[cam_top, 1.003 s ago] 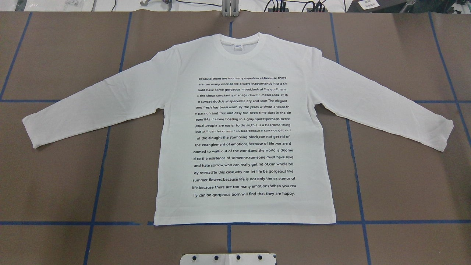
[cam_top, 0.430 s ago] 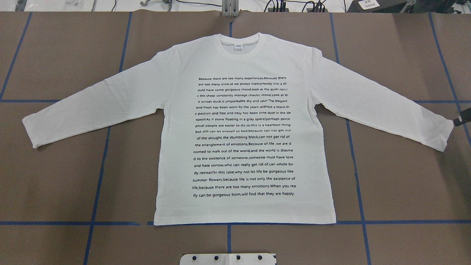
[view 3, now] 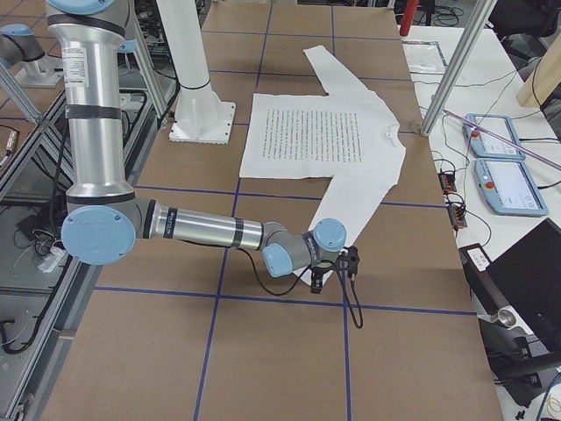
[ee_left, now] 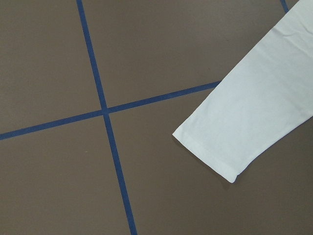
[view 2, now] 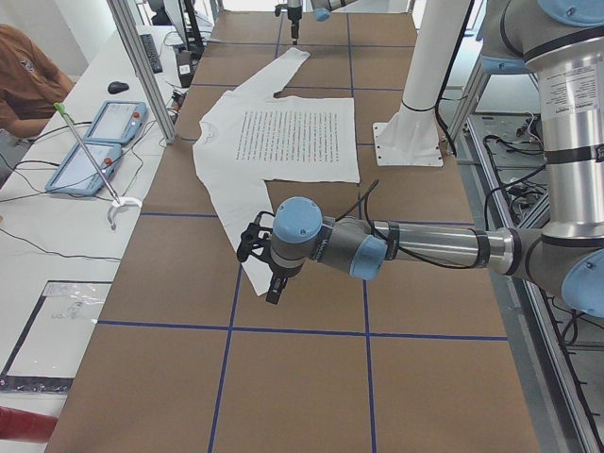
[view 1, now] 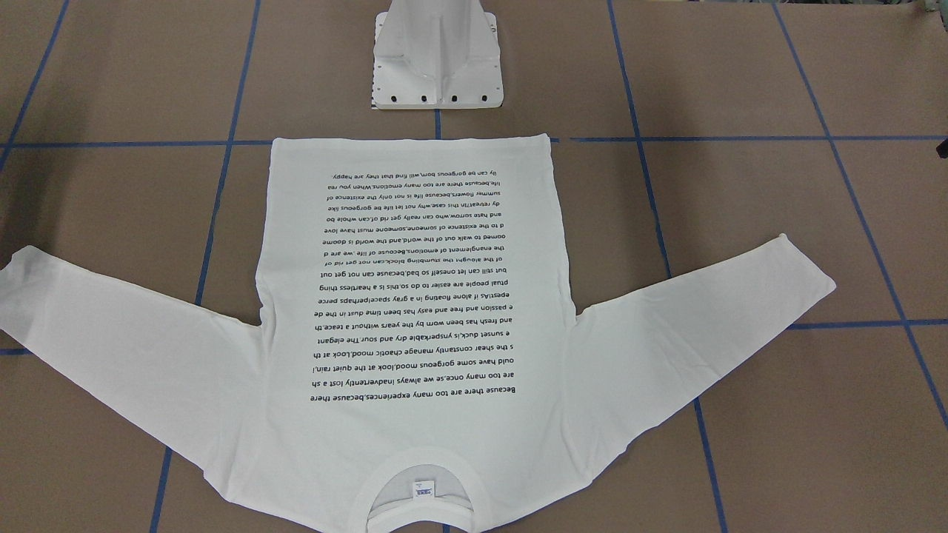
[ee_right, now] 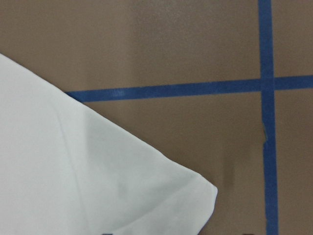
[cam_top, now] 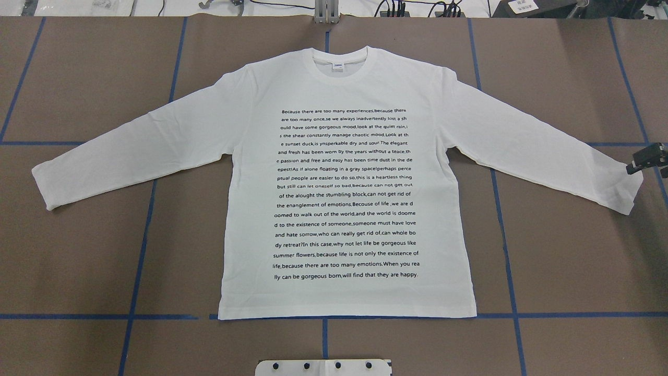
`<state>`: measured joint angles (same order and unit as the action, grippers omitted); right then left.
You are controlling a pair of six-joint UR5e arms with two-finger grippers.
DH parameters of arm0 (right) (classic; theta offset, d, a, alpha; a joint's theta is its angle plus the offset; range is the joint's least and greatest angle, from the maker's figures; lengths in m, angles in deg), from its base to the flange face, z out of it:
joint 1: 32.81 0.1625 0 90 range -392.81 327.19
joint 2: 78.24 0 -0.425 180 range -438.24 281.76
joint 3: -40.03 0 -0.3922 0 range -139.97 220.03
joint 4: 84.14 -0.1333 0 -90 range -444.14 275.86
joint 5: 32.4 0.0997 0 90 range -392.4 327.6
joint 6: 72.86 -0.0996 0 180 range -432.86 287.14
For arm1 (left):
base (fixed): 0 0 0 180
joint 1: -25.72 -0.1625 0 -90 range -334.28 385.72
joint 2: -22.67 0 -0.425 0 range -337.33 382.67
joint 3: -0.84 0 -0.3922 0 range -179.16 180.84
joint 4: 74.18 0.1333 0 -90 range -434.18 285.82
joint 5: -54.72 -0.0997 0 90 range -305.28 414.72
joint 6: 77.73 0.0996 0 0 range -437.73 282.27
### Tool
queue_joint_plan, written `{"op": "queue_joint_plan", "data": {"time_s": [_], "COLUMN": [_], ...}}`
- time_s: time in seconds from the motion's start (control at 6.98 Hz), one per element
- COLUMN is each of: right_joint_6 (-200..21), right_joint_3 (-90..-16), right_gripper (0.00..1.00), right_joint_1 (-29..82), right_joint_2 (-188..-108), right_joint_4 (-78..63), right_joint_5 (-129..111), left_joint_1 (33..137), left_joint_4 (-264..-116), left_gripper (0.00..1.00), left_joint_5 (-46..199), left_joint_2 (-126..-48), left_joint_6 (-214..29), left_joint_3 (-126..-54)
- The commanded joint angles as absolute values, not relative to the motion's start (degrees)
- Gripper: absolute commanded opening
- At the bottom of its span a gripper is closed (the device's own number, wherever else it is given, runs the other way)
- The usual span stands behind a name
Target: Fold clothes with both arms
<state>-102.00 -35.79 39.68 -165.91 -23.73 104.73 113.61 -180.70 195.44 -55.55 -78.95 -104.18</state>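
ok so starting on the left: the black two-finger left gripper (view 2: 272, 285) only really shows in the camera at the table's left end. It hangs over the end of the near sleeve, and from that angle I can't tell if its fingers are apart or together. Its wrist cam looks down on the left cuff (ee_left: 210, 152), lying flat next to a cross of blue tape (ee_left: 105, 112).

Middle: the white long-sleeved T-shirt (cam_top: 347, 198) lies flat on the brown table (cam_top: 563, 250), text side up, sleeves spread wide. Its collar points away from the robot and its hem is near the white pedestal base (view 1: 437, 59).

Right: the black right gripper (cam_top: 637, 164) sits at the far corner of the right cuff (ee_right: 186, 196). In the right-end camera its fingers look spread apart with nothing between them. Whether it's touching the cloth, can't say. It's the only gripper the overhead catches.
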Motion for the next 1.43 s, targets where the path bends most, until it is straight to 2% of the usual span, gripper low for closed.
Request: {"op": "queue_joint_plan", "data": {"time_s": [0.0, 1.15, 1.29], "right_joint_6": [-102.22, -102.3, -102.3], "right_joint_3": [-32.23, -30.02, -30.02], "right_gripper": [0.91, 0.83, 0.79], "right_joint_1": [39.61, 38.73, 38.64], "right_joint_2": [-164.37, -164.2, -164.2], "right_joint_4": [-23.76, -23.76, -23.76], "right_joint_5": [104.54, 104.71, 104.71], "left_joint_1": [113.61, 113.61, 113.61], "left_joint_4": [-180.7, -180.7, -180.7], "left_gripper": [1.0, 1.0, 1.0], "left_joint_5": [195.44, 195.44, 195.44], "left_joint_2": [-55.55, -55.55, -55.55], "left_joint_6": [-78.97, -78.97, -78.88], "left_joint_3": [-104.36, -104.45, -104.36]}}
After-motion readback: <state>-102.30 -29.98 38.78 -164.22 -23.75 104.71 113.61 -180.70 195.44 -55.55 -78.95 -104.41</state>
